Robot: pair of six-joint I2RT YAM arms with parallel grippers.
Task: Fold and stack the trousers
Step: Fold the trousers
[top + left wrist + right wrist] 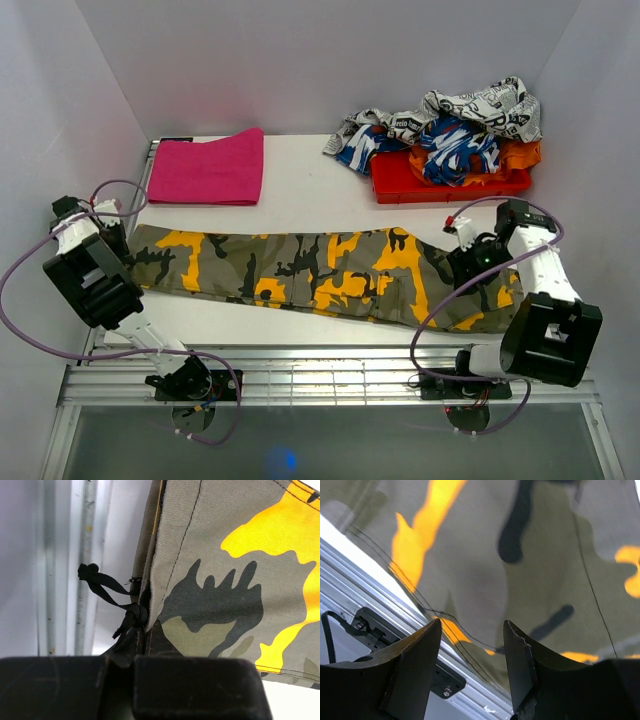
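Left gripper [132, 664] pinches trousers [300, 265] edge, right gripper [472, 626] spread over flat olive/tan camo w/ yellow-orange blotches.

Left claw [132, 661] tight on the trousers [220, 555]; right claw [472, 627] agape.

On one white table [300, 205] we count two robot arms, the left arm [95, 280] and the right arm [545, 300]; one pair of camouflage trousers [300, 265]; one folded pink cloth [207, 167]; one red tray [400, 187]; and three heaped garments: one newsprint-patterned garment [480, 105], one blue-and-white garment [455, 140] and one orange garment [520, 155].
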